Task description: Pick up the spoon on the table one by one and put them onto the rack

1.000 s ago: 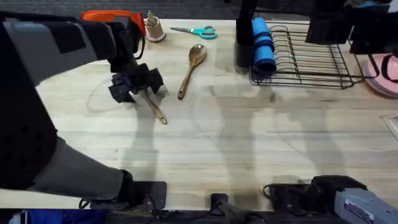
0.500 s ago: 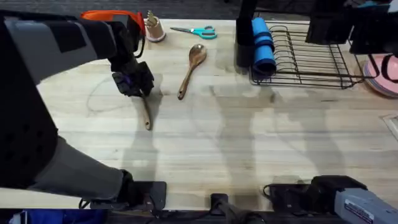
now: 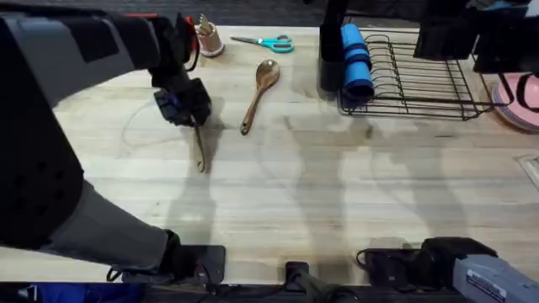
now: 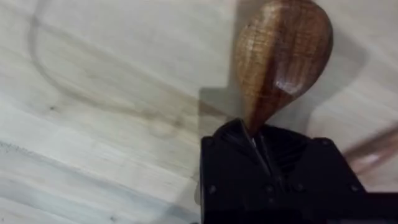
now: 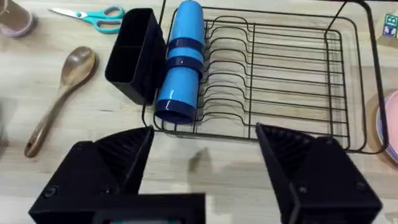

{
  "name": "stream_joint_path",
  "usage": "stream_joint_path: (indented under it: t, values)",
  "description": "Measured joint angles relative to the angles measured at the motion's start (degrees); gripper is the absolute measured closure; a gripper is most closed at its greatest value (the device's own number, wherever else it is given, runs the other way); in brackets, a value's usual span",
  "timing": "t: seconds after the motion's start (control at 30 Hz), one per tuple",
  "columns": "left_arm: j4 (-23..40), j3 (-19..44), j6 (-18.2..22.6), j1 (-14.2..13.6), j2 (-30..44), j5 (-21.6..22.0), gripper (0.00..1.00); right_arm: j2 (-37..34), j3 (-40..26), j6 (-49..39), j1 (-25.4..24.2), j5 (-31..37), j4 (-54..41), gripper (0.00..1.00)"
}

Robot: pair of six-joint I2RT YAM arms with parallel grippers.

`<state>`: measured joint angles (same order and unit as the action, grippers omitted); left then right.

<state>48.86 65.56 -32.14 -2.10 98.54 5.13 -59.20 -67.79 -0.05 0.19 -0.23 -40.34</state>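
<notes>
Light wooden planking with visible grain forms the surface (image 3: 337, 194), and a dark floor strip borders its far edge. At the far right of the surface stands the black wire rack (image 3: 421, 80), with a blue cylinder (image 3: 355, 61) lying across its left end and a black utensil cup (image 3: 330, 71) just beside that cylinder. Pink plates (image 3: 518, 101) sit just to the right of the rack. Left of the rack, near the far edge, lie teal-handled scissors (image 3: 268, 42) and a small tan cup (image 3: 207, 38).

One wooden spoon (image 3: 259, 94) lies flat on the surface, well left of the rack, bowl toward the scissors. The second spoon (image 3: 200, 150) is farther left of the rack; the left gripper (image 3: 187, 108) is clamped on its neck, the handle pointing toward the near edge. In the left wrist view the spoon's bowl (image 4: 283, 59) projects beyond the closed black fingers (image 4: 249, 143).

The right gripper (image 5: 205, 162) has its fingers set wide apart, positioned above the rack and holding nothing.

Compared with half a second ago, the left gripper and held spoon are nearly unchanged. One second ago the spoon's handle angled to the right; it now points straight to the near edge.
</notes>
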Motion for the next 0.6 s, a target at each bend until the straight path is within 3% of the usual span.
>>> stream_joint_path:
  t: [0.33,0.6]
  values:
    - [1.14,9.17,0.00,-7.43,-4.65,0.00,0.957,0.00,0.00,0.00,0.00,-0.02,0.00,0.004]
    - [-6.42,11.30,-0.02,-14.41,-7.65,0.01,0.957,0.00,0.00,0.00,0.00,-0.02,0.00,0.003]
